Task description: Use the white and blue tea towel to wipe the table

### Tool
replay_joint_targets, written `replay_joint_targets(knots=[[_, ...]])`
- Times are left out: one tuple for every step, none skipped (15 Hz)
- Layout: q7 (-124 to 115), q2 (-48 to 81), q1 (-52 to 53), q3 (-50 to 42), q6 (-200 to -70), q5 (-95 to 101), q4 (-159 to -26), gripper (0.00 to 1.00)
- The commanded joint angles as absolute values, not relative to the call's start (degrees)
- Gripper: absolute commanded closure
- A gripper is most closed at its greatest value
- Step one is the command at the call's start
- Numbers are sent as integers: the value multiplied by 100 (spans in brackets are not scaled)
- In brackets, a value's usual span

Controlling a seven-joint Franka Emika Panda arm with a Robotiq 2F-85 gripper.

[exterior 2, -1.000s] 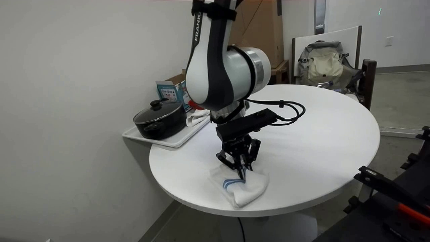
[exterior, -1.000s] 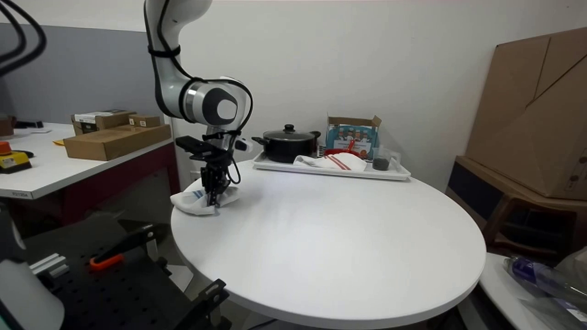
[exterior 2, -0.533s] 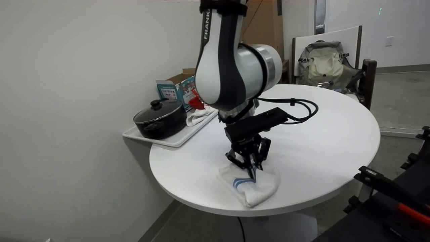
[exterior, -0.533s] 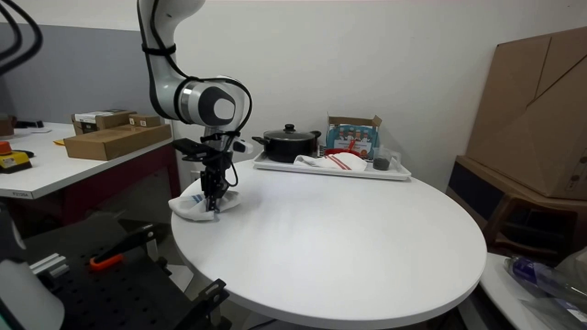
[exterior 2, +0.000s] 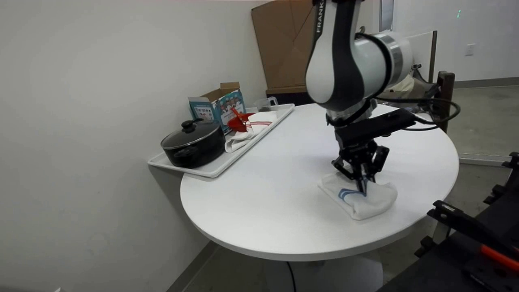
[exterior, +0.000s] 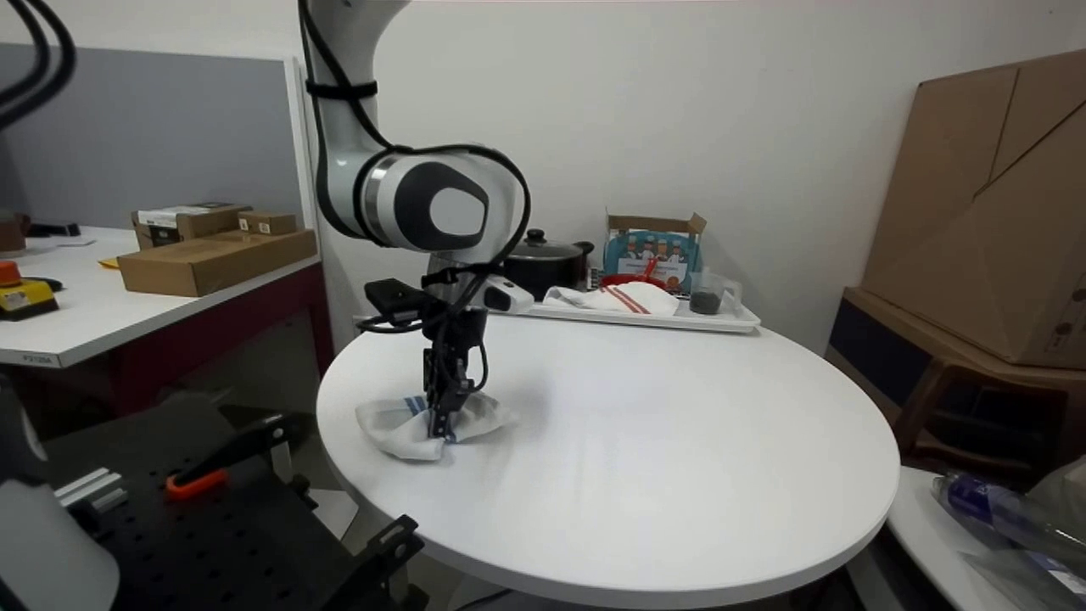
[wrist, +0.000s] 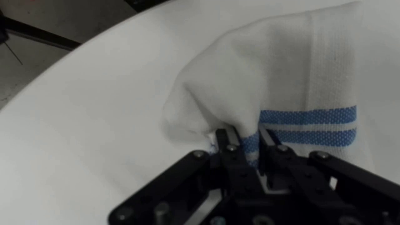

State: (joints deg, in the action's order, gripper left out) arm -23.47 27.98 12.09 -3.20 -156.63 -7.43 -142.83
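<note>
Soft, even light is spread over the table [exterior: 645,475] in both exterior views, and a pale glare is caught on its white top. A faint shadow is cast beside the towel [exterior: 399,431]; a darker one is thrown on the wall [exterior 2: 101,101] below the tray [exterior 2: 214,171]. In the dimmer, greyer wrist view, the gripper [wrist: 245,140] is blurred in the foreground, the towel's weave is picked out and the floor [wrist: 68,18] at upper left is rendered dark.
</note>
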Motion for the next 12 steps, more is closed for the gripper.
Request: replay_joint_targets(knots=[[-2003, 2997, 612, -624, -16261, -733, -14771, 96], [-1943, 2952, 453, -694, -16332, -752, -14866, 96], [-1832, 2919, 235, -729, -16393, -807, -14926, 96], [-1740, 2893, 42, -769, -16435, -847, -14961, 96], [-1673, 2860, -118, -822, -16457, -857, -14981, 96], [-1554, 2886, -326, -833, -16507, -890, -14934, 96], [-1467, 2925, -512, -844, -16489, -925, -14836, 96], [-1391, 2940, -667, -845, -16488, -954, -14774, 96], [-1315, 2947, -809, -854, -16476, -979, -14698, 96], [-1243, 2966, -954, -861, -16449, -1011, -14597, 96], [-1197, 2974, -1070, -878, -16434, -1031, -14522, 96], [-1137, 3000, -1201, -883, -16401, -1062, -14399, 96]])
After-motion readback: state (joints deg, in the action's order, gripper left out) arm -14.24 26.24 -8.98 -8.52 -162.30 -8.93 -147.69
